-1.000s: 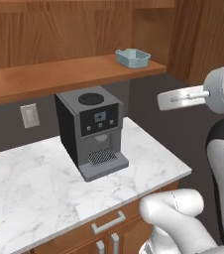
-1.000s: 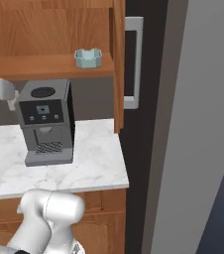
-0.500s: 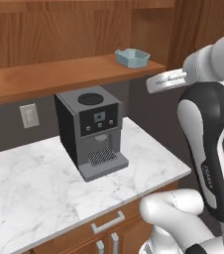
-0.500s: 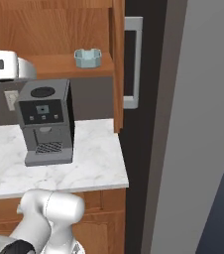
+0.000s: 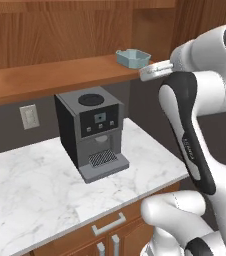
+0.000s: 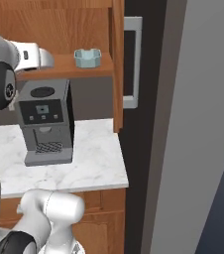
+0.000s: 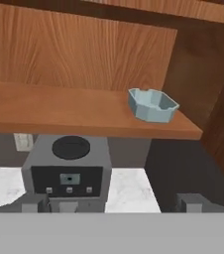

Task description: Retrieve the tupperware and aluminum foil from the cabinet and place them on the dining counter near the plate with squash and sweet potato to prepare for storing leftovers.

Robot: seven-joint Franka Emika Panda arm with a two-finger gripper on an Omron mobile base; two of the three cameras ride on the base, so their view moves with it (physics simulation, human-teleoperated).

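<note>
The tupperware sits upright and lidless near the right end of the wooden shelf inside the cabinet, close to the front edge, with nothing beside it. Its open mouth faces up; in the hand view its long axis appears to run roughly along the shelf, skewed slightly so that one corner points toward the camera. No aluminum foil can be made out on the visible stretch of shelf. The gripper hangs in front of the shelf at about its height, close to the tub, with its fingers spread wide and holding nothing. Directly underneath stands a grey coffee machine on the marble worktop. To take the tub cleanly, the hand likely needs to move forward, travel right, and straddle one thin wall, or span the short width, without pushing the light tub back. The shelf's front lip and the cabinet's right side wall look like the main obstacles.
</note>
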